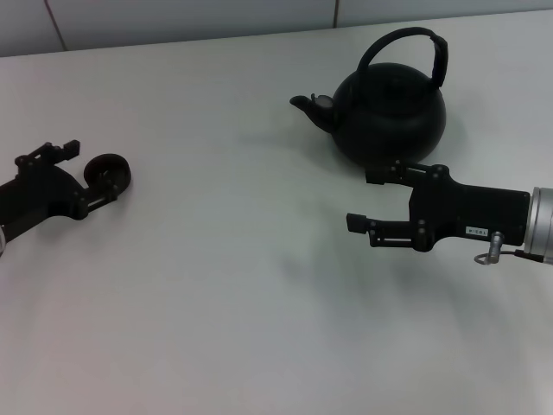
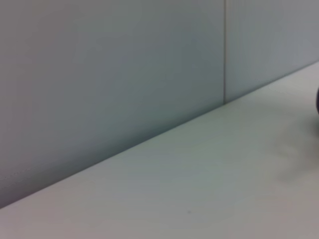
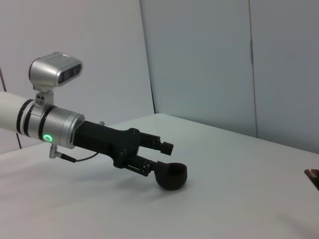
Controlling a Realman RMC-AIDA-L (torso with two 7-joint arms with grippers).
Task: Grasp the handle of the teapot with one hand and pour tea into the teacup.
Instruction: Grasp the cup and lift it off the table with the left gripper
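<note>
Now you see the left gripper (image 1: pixel 86 170) at far left, jaws parted around the teacup (image 1: pixel 109 170), while right of centre the right gripper (image 1: pixel 369 198) gapes empty just before the teapot (image 1: pixel 390 114).

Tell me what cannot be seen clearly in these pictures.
- Whether the teacup holds tea: the head view shows it small and dark from above, the right wrist view from the side, beside the left gripper.
- The teapot base nearest the robot: the right gripper covers it in the head view.
- The left wrist view shows only wall and table; a dark shape is cut off at its edge.
</note>
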